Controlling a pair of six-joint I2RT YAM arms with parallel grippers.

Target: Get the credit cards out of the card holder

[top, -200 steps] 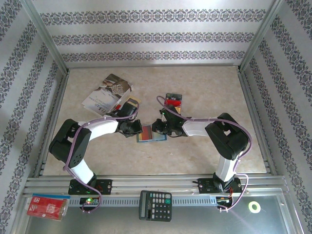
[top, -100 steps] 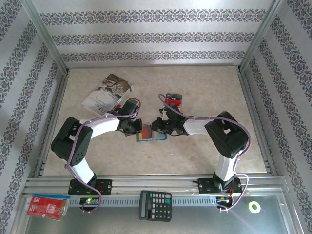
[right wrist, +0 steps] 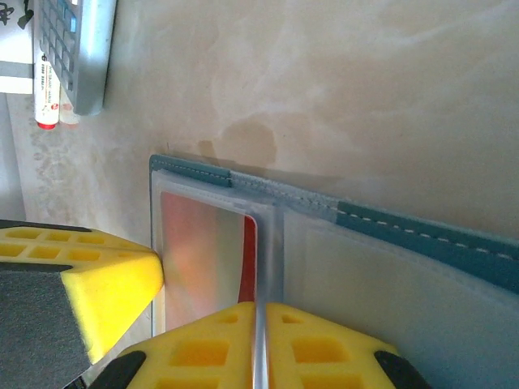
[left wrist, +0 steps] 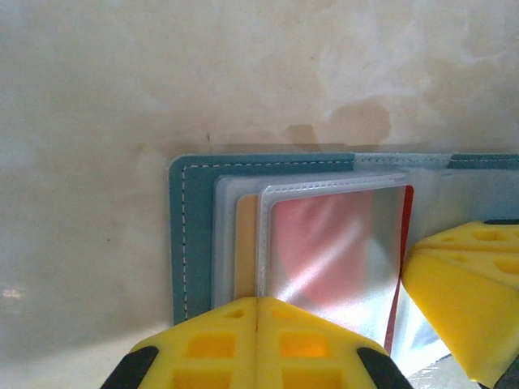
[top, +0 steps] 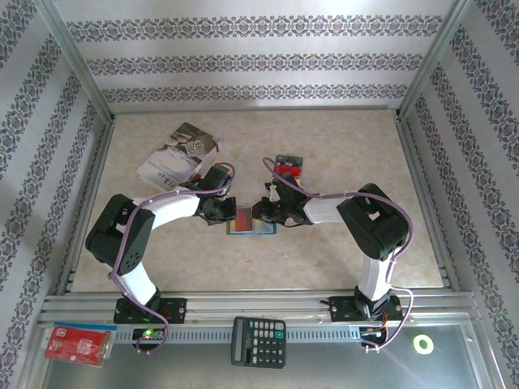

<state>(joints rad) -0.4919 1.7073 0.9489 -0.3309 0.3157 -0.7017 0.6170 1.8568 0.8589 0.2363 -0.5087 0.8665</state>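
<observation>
The blue card holder [top: 253, 227] lies open on the table between both grippers, its stitched edge [left wrist: 190, 235] close in the left wrist view. A red credit card [left wrist: 324, 243] sits inside a frosted clear sleeve, with a tan card's edge [left wrist: 246, 243] beside it. My left gripper [left wrist: 257, 312] is shut, its yellow tips pressed on the near edge of the sleeves. In the right wrist view my right gripper [right wrist: 259, 316] is closing on a thin clear sleeve leaf standing edge-on between its fingers, beside the red card [right wrist: 203, 243]. From above, the left gripper [top: 229, 214] and right gripper [top: 258, 212] almost touch.
Small red and black rectangles that look like cards [top: 289, 167] lie behind the right arm. A booklet [top: 177, 154] and a pocket calculator [right wrist: 69, 49] lie at the back left. On the front rail sit a black calculator [top: 259, 340], a red packet [top: 77, 342] and a green ring [top: 422, 344].
The right gripper has crept slightly left over the card holder. The left arm has shifted a little. The card holder has stayed in place.
</observation>
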